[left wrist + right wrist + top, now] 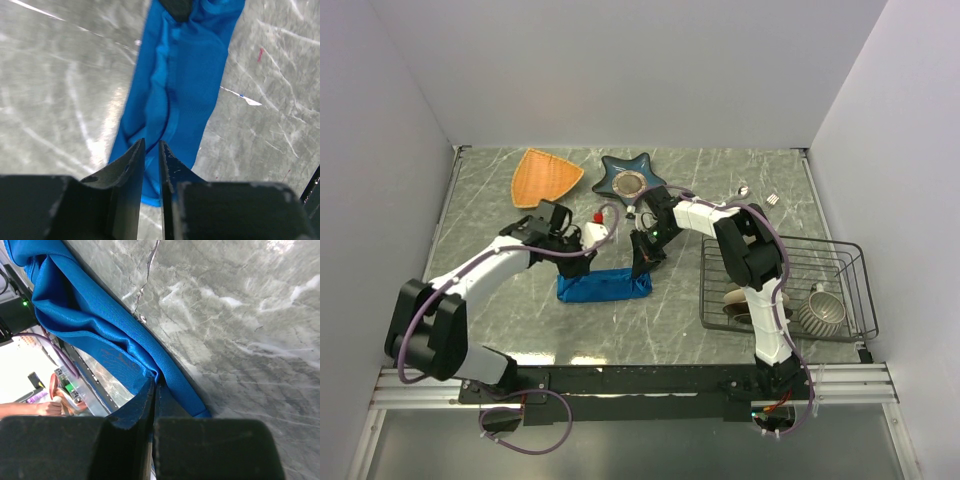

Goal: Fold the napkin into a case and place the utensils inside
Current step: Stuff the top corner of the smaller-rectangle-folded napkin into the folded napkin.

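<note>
Fold mostly done: napkin (pixel 605 286) lies as a narrow long strip between the two grippers.

Right gripper (pixel 154 385) has its fingers together, clamped on the strip's edge right at the tips; the layers gape open just beyond them.

Left gripper (pixel 150 150) is over the other end, fingers a crack apart, cloth directly below. No clear grip.

Left to do: both utensils. Spoon (pixel 742 189) and fork (pixel 773 199) lie well beyond the right fingers, not in the cloth.

Containers:
- orange dish (pixel 546 176) — nothing in it
- star dish (pixel 650 170) — one small round item
- wire rack (pixel 850 262) — ribbed metal cup (pixel 823 313) and brown dishes (pixel 735 305)
</note>
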Tool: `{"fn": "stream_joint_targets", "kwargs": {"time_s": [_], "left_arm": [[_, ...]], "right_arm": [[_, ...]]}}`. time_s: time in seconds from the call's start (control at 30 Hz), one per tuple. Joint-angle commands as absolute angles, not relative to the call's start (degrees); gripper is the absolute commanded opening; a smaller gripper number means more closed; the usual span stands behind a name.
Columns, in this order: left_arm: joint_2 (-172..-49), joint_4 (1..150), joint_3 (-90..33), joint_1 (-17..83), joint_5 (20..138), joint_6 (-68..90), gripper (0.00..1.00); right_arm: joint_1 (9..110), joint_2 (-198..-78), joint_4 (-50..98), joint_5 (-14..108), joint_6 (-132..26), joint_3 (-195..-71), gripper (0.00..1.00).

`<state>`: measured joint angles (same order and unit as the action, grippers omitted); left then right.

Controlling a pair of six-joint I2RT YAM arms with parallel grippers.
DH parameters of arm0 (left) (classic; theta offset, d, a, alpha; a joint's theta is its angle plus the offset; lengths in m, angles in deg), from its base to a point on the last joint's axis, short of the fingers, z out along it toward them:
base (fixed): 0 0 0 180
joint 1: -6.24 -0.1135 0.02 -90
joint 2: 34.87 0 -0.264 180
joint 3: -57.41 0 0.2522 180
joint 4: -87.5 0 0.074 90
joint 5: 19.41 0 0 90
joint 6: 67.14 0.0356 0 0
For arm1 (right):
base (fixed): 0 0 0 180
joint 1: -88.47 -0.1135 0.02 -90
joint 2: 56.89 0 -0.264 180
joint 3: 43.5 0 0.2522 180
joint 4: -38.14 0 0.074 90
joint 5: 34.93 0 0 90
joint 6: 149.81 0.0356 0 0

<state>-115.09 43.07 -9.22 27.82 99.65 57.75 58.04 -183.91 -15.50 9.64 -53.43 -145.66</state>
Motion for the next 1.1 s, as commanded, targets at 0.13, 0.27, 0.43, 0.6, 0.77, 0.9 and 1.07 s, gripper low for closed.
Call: {"fn": "stream_joint_targets", "kwargs": {"time_s": [0.13, 0.27, 0.43, 0.6, 0.77, 0.9, 1.07], "left_arm": [[-120.6, 45.8, -9.1, 32.5, 95.3, 57.3, 0.18], [-125.3, 47.1, -9.4, 33.4, 92.1, 57.3, 0.15], [-127.5, 49.7, -8.5, 33.4, 87.6, 56.7, 0.13], [-128.7, 50.8, -8.0, 33.1, 82.9, 56.5, 0.12], [-125.1, 50.2, -7.9, 32.9, 84.5, 56.8, 0.17], [-120.2, 46.8, -8.8, 32.9, 88.4, 57.0, 0.19], [-118.7, 42.0, -10.2, 32.8, 92.0, 58.5, 0.19]], "right_arm": [[58.9, -187.1, -16.0, 15.3, -54.1, -146.0, 0.00], [59.2, -187.5, -16.0, 15.2, -53.9, -146.4, 0.00], [59.2, -187.6, -16.5, 15.5, -54.5, -147.0, 0.00], [59.3, -187.7, -16.8, 15.7, -54.9, -147.4, 0.00], [59.3, -187.8, -16.8, 16.0, -55.2, -147.8, 0.00], [59.5, -187.9, -16.9, 15.8, -55.1, -148.3, 0.00], [59.5, -188.3, -16.8, 15.4, -54.9, -148.5, 0.00]]}}
